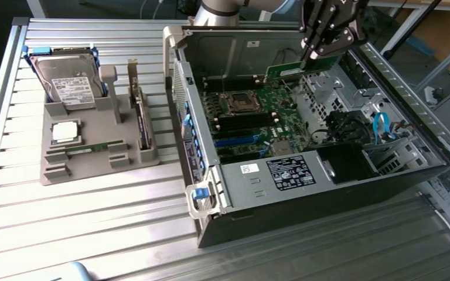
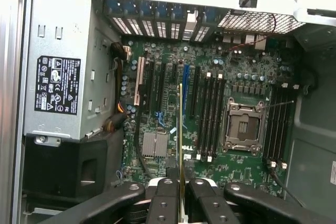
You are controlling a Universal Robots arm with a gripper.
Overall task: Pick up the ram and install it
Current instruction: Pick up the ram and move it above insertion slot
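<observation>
Here, over the ribbed metal table [image 1: 77, 216], a boxy computer case [image 1: 311, 193] is lying open. The gripper [image 1: 316, 54] is hovering above it, its black fingers [image 2: 167, 199] pinching narrowly on the ram [image 2: 181, 129]. The wrist view is showing this edge-on, a thin strip over the green motherboard [image 2: 173, 80] and its long slots. The exterior view is showing its flat green face and a grey plastic tray [image 1: 92, 155] well apart.

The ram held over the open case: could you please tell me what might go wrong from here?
1. The ram, pinched along one edge between the fingers, could tilt or slip.
2. It appears lined up nearer the blue slot than the black memory slots, so it might miss them.
</observation>
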